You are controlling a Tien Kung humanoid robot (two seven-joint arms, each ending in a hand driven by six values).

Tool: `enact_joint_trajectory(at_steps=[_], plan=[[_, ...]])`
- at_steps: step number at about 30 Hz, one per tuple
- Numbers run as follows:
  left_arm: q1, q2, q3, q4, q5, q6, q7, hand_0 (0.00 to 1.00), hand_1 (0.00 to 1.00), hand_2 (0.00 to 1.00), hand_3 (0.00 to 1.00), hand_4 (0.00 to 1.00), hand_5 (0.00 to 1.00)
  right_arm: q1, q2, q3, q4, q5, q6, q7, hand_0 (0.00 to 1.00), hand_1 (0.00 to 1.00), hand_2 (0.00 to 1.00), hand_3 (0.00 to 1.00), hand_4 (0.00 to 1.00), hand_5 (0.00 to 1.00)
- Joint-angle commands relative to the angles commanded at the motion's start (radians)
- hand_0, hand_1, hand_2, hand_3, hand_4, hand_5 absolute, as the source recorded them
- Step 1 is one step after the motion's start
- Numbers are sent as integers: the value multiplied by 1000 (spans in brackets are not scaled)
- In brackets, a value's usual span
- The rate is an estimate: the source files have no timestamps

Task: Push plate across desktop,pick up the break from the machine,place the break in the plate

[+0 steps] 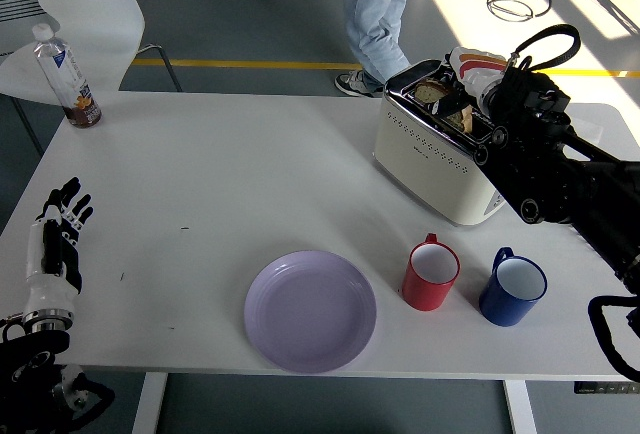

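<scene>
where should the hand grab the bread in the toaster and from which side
Take the bread by its top edge, the only part standing clear of the toaster slot, pinching its two flat faces and coming straight down from above. The slot walls hide the rest, so a side approach looks blocked. The right hand is already over the slots; its hold cannot be told.

Plate [310, 311] left of mugs [431, 274], toaster [440, 154] perhaps behind
</scene>
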Motion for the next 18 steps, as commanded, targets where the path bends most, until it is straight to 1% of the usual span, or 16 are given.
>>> enact_joint_trajectory(at_steps=[5, 6, 11, 12, 17, 18], plan=[[-2, 0, 0, 0, 0, 0, 0, 850, 862, 906, 809, 514, 998, 7, 4, -5, -15, -5, 7, 3, 356, 400, 452, 521, 535, 122], [-2, 0, 0, 0, 0, 0, 0, 850, 862, 905, 809, 514, 998, 9, 5, -6, -17, -4, 7, 3, 351, 402, 452, 516, 506, 93], [-6, 0, 0, 0, -1, 0, 0, 850, 862, 905, 809, 514, 998, 13, 4, -16, -22, 2, -11, 8, 351, 402, 452, 516, 506, 93], [-6, 0, -1, 0, -1, 0, 0, 850, 861, 905, 809, 515, 998, 14, 4, -17, -23, 1, -14, 8, 358, 369, 424, 478, 433, 41], [-7, 0, -6, 0, -1, 0, -1, 850, 861, 905, 809, 515, 998, 16, -9, -8, -5, -29, -13, 0, 358, 369, 424, 478, 433, 41], [-9, 0, -8, -1, -1, 1, -1, 850, 860, 905, 809, 514, 998, 16, -19, 1, 15, -42, 0, -5, 332, 348, 407, 464, 392, 73]])
